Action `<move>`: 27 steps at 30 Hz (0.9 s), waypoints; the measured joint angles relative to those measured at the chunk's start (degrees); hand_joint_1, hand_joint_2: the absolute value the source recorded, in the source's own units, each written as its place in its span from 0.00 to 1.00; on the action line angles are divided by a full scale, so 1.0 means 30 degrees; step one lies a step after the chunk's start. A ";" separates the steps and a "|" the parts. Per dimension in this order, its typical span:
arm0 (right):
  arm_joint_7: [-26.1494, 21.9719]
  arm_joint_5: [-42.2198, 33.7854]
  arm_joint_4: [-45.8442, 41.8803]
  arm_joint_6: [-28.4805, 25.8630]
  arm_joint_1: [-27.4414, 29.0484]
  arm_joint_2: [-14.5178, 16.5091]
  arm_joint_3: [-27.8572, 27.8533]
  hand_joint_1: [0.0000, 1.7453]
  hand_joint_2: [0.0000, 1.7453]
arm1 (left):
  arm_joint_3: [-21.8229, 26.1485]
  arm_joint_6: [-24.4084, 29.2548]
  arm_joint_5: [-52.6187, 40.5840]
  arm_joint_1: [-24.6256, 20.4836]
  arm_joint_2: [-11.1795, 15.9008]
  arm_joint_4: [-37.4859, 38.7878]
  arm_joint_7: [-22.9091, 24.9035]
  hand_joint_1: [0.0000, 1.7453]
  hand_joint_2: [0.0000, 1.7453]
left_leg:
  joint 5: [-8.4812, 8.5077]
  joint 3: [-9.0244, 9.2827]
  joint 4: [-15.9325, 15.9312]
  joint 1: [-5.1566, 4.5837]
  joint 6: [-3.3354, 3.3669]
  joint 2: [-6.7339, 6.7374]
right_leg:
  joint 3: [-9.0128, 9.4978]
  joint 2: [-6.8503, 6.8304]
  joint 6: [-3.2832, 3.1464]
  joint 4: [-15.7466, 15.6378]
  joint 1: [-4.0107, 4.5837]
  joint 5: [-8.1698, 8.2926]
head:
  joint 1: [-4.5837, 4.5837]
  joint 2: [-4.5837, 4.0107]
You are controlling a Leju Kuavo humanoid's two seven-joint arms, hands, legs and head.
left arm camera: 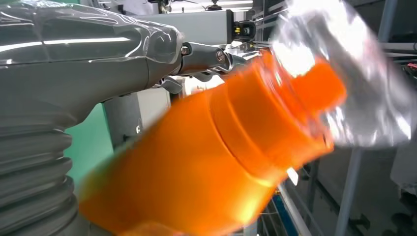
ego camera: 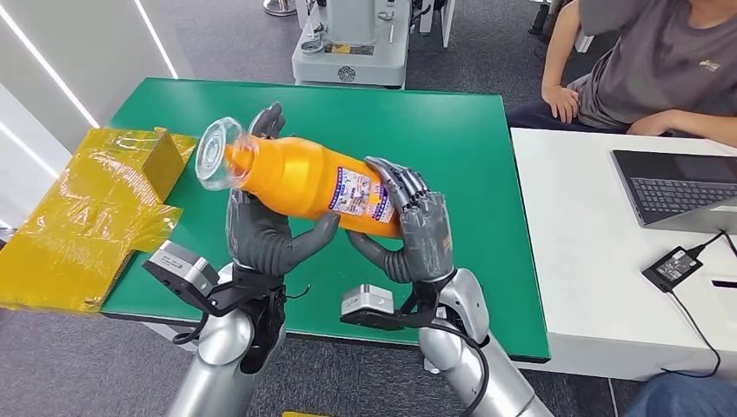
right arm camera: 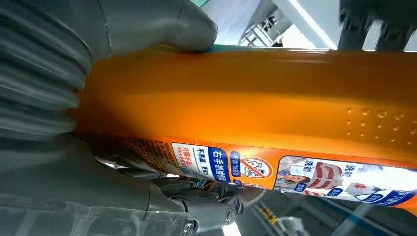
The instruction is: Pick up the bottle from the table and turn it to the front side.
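Orange plastic bottle (ego camera: 304, 180), clear-capped, label up, tilted, grasped by right robot hand (ego camera: 415, 228) above green tabletop (ego camera: 469, 130); yellow-wrapped box (ego camera: 96, 208) nearby.

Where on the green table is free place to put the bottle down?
The green table is bare at the far middle and along its right side, next to the white table. The left edge is crowded by yellow packages. Only the right robot hand holds the bottle.
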 joint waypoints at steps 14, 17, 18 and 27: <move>0.1401 0.1767 0.2845 0.4584 -0.1624 0.0137 0.0532 1.00 1.00 | 0.0304 0.0016 -0.0182 0.0059 0.0015 0.0350 0.0038 0.00 1.00 | 0.0001 -0.0003 0.0002 -0.0001 0.0001 -0.0002 | 0.0000 0.0000 0.0001 0.0000 0.0000 0.0002 | -0.0002 0.0000; 0.1355 0.1812 0.3299 0.4750 -0.1920 0.0239 0.0563 1.00 1.00 | 0.0414 0.0077 -0.0166 0.0060 0.0016 0.0404 0.0038 0.00 1.00 | 0.0001 -0.0003 0.0002 0.0000 0.0001 -0.0002 | -0.0001 0.0000 0.0000 0.0000 0.0000 0.0001 | -0.0002 0.0000; 0.1342 0.1818 0.3412 0.4763 -0.1984 0.0266 0.0576 1.00 1.00 | 0.0446 0.0086 -0.0157 0.0062 0.0016 0.0413 0.0038 0.00 1.00 | 0.0001 -0.0004 0.0001 0.0000 0.0001 -0.0002 | -0.0001 0.0000 0.0000 0.0000 0.0000 0.0000 | -0.0002 0.0000; 0.1286 0.1938 0.4005 0.4679 -0.2267 0.0381 0.0534 1.00 1.00 | 0.0625 0.0120 -0.0306 0.0086 0.0007 0.0414 0.0036 1.00 1.00 | 0.0001 -0.0004 0.0001 -0.0001 0.0001 -0.0002 | 0.0000 -0.0001 0.0000 0.0000 -0.0001 0.0001 | 0.0000 0.0000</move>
